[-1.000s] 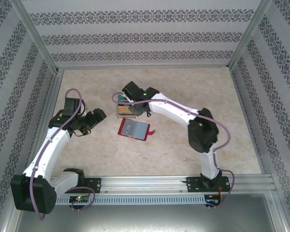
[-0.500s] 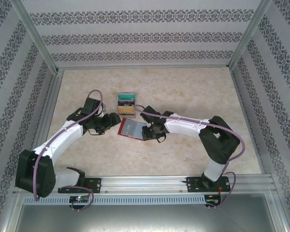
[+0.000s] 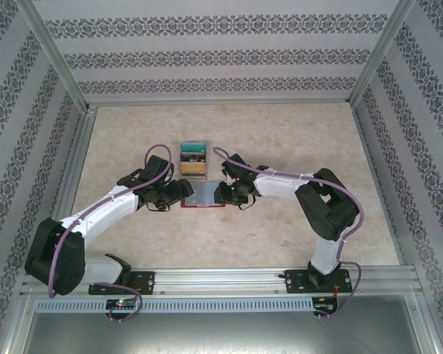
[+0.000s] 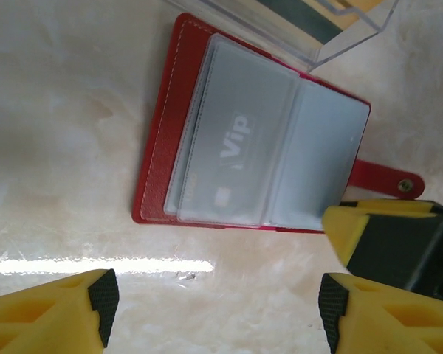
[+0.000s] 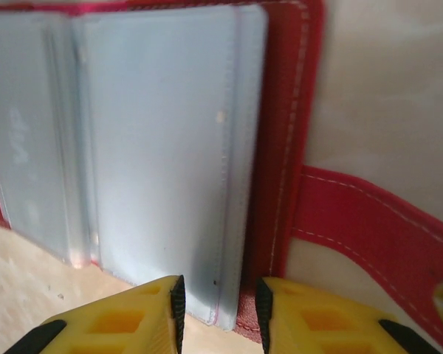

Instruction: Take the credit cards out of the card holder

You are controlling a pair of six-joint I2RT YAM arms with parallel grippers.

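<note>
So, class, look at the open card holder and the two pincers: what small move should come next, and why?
Probably close the right pincer: its narrowly parted fingers straddle the edge of the clear sleeve on the card holder, which lies open on the table. The left pincer hovers open beside it.

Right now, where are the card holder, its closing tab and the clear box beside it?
card holder [image 4: 251,140]: left wrist view, on its clear inner sleeve.
closing tab [image 4: 378,175]: left wrist view, mid-strap, short of the snap.
clear box [image 3: 193,160]: top external view, middle of the box.
</note>
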